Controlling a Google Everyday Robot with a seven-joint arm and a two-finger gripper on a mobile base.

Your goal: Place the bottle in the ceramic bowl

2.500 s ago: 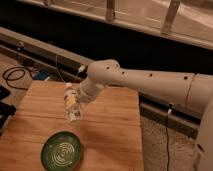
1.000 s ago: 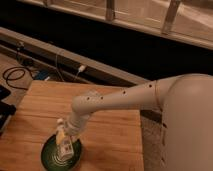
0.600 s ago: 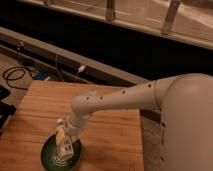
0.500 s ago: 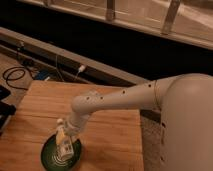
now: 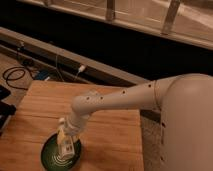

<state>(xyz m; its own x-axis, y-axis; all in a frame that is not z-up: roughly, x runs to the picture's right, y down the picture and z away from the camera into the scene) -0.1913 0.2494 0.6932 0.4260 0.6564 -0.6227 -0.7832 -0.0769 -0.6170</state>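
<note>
Bottle: small whitish translucent plastic bottle (image 5: pixel 63 142), long axis nearly upright, cap end up, in the bowl's middle.
Bowl: round dark green glazed ceramic bowl (image 5: pixel 50 154) with pale rings, at the wooden table's (image 5: pixel 115 135) near edge; bottom rim cut off.
Gripper: gripper (image 5: pixel 65 137) directly above the bowl; jaws open around the bottle.
Label: dark marks, unreadable.
Arm: white perforated arm (image 5: pixel 130 97).

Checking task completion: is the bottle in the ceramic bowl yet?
In it, roughly upright; the bottle sits at the gripper in the ceramic bowl. Whether it rests there: cannot tell.
</note>
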